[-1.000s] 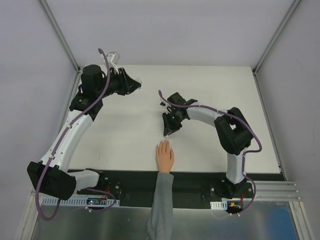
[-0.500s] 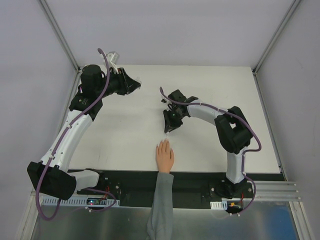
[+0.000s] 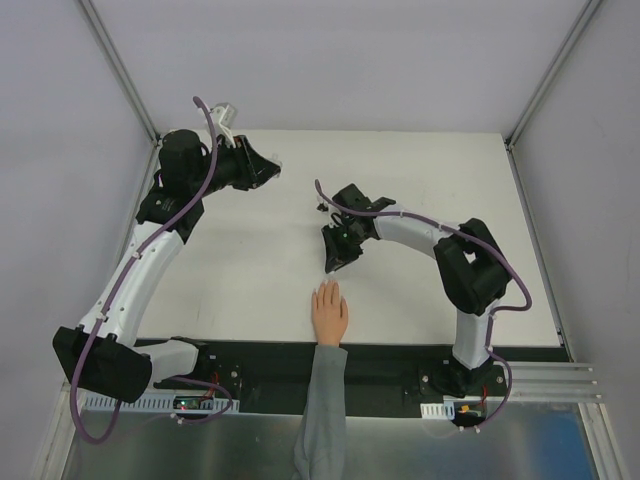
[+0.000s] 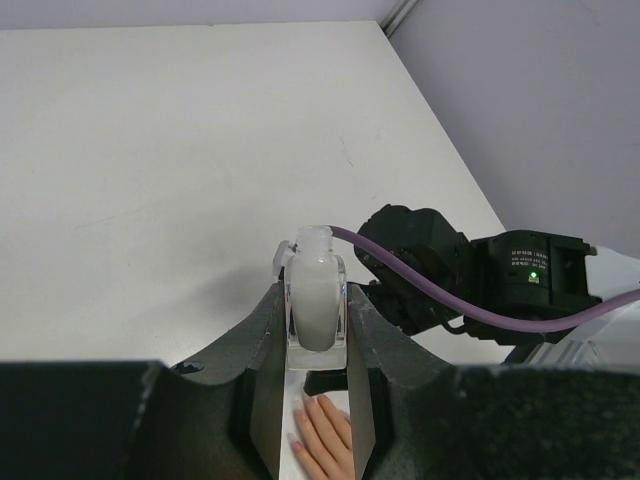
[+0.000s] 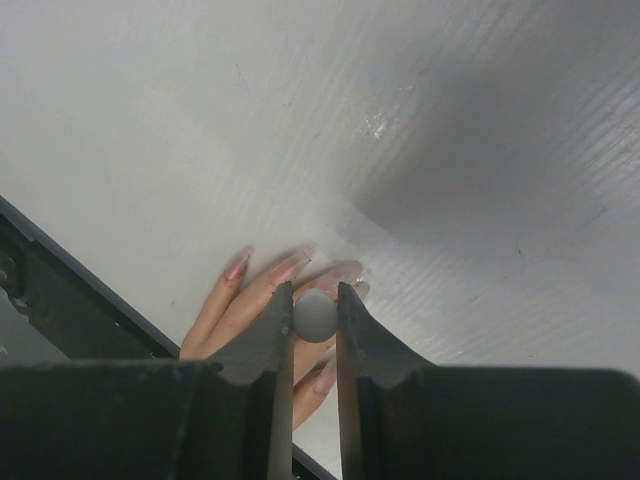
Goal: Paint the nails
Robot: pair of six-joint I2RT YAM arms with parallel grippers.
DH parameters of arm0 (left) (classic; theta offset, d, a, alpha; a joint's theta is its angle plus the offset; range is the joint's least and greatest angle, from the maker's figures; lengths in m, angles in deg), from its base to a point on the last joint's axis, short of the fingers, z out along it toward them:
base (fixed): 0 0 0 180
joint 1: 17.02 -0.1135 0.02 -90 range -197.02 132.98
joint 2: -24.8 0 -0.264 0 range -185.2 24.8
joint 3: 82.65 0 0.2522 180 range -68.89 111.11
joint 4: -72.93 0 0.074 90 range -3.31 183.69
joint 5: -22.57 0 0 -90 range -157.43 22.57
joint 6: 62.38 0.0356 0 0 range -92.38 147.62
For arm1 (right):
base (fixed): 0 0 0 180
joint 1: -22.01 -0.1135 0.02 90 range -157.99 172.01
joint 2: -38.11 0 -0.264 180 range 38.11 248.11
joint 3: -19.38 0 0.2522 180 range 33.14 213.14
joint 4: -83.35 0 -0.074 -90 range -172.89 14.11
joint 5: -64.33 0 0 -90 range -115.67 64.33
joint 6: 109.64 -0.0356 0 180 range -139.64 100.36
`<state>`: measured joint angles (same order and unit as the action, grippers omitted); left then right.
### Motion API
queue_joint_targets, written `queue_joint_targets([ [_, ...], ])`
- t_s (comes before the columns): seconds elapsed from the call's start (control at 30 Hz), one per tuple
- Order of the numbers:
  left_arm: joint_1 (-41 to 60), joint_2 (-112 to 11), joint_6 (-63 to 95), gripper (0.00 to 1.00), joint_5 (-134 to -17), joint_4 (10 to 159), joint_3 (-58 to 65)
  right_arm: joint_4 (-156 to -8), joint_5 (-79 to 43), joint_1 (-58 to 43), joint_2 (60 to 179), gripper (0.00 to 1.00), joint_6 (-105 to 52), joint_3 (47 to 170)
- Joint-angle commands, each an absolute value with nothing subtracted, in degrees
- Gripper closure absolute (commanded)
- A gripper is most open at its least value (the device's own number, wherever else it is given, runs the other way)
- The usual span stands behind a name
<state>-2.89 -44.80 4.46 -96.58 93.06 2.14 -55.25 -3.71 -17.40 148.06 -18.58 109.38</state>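
A peach mannequin hand [image 3: 328, 312] lies palm down at the table's near edge, fingers pointing away. Its nails [image 5: 290, 264] show pinkish at the fingertips in the right wrist view. My right gripper [image 5: 314, 292] hovers just above those fingers, shut on a small round grey cap [image 5: 315, 316] seen end-on; whatever hangs below the cap is hidden. In the top view that right gripper [image 3: 336, 260] sits slightly beyond the fingertips. At the far left my left gripper [image 3: 268, 170] is held off the table, shut on a clear, uncapped bottle [image 4: 316, 308] of white polish.
A grey sleeve [image 3: 322, 410] runs from the hand over the black base strip [image 3: 400, 352] toward the near side. The right arm [image 4: 480, 280] with its purple cable fills the right of the left wrist view. Grey walls and frame posts [image 3: 120, 70] border the white table [image 3: 430, 170].
The right gripper has shifted only slightly back and forth above the fingertips, still holding the cap. The left arm and bottle have stayed put.
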Motion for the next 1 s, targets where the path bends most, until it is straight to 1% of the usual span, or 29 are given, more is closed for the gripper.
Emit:
queue_joint_targets([
  [0.0, -3.5, -42.3, 4.9, 1.0, -97.1, 91.2, 3.1, -55.7, -3.0, -17.7, 145.0, 1.0, -18.7, 109.5],
  [0.3, -3.5, -41.9, 4.9, 1.0, -97.1, 91.1, 3.1, -55.9, -3.4, -17.7, 148.3, 1.0, -18.9, 111.0],
  [0.97, -3.6, -42.0, 5.0, 1.0, -96.8, 91.4, 3.4, -56.3, -3.8, -17.4, 150.4, 1.0, -18.8, 112.1],
])
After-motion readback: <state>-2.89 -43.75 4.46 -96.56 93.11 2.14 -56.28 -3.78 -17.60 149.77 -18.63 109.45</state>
